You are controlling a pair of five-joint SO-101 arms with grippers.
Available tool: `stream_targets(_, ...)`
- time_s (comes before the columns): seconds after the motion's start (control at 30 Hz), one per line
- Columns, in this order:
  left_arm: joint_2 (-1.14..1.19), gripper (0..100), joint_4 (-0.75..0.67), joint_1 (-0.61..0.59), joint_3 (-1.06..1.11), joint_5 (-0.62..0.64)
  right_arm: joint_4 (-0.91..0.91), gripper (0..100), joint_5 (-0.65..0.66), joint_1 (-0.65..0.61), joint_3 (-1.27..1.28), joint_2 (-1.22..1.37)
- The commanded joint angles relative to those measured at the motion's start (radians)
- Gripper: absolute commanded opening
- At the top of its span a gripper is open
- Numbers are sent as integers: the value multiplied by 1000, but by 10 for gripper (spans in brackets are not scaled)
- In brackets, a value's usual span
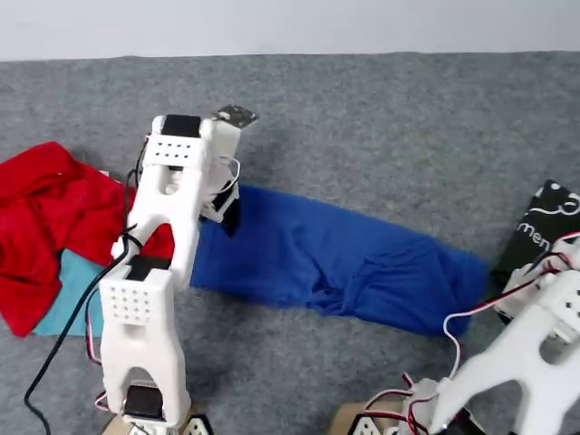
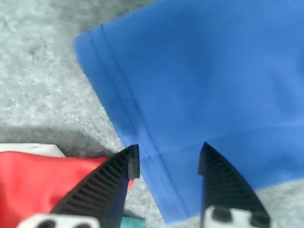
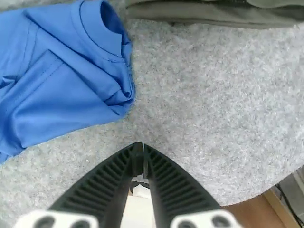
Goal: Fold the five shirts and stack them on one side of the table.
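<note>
Blue soft cloth shirt (image 1: pixel 335 258) lies stretched long mid-table, fold not finished; crumpled red cloth shirt (image 1: pixel 45 208) waits at 9 o'clock (nothing looks stacked yet). Left gripper (image 2: pixel 166 159) gapes wide over the blue hem (image 2: pixel 142 140), empty; right gripper (image 3: pixel 142 154) is pinched closed, empty

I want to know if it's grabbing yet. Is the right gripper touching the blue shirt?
Apart. The right wrist view shows the shut right gripper with a strip of bare grey table between its tips and the blue shirt.
</note>
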Motion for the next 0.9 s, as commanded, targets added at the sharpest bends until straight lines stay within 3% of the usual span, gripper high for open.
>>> stream_targets(0.0,-6,214,29,-25,-38,-11,18,12,20,25,-5,-36)
stream_targets(0.27,-52,214,29,-60,-33,-11,16,12,20,38,-5,-33)
stream_targets(0.77,161,208,-11,-41,-38,-5,16,12,20,38,-5,-36)
stream_targets(0.87,186,151,6,-14,-38,-9,16,12,20,38,-5,-36)
